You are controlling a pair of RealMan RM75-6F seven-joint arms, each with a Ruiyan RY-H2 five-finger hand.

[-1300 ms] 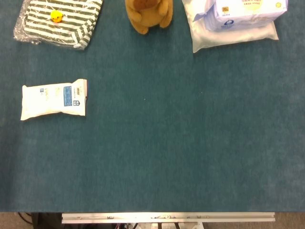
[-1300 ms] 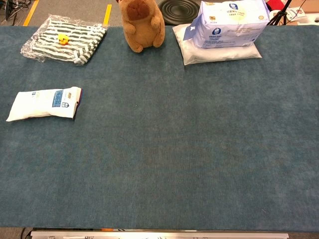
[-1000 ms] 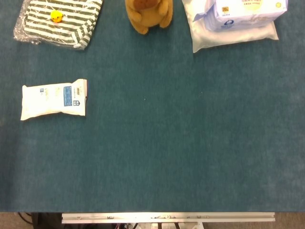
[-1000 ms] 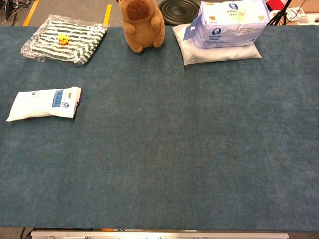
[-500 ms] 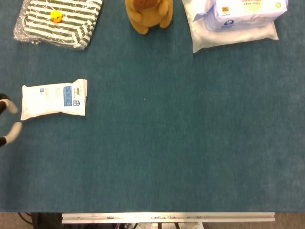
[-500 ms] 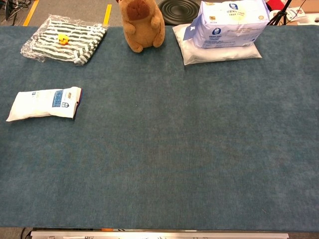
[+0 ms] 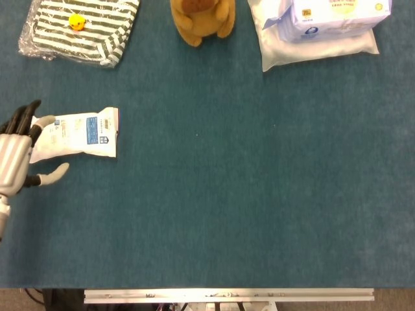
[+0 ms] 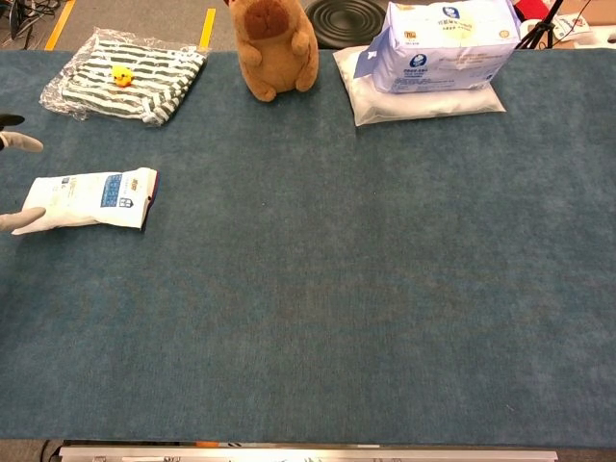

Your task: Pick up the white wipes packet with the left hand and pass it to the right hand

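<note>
Blue felt covered the bench [image 7: 227,194]. From the head view, the left hand [image 7: 15,157] sat at the left edge, fingers [image 7: 26,118] spread and empty, overlapping the white wipes packet [image 7: 76,135]. From the chest view, only fingertips [image 8: 21,220] showed beside the packet's end.

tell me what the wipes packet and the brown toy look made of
Wipes packet: looks like soft plastic film, smooth white with a printed blue label; its edges pucker like a sealed pouch.
Brown toy: seems plush fabric, matte and fuzzy with rounded, stuffed shapes.
Both are guesses from looks alone.
</note>
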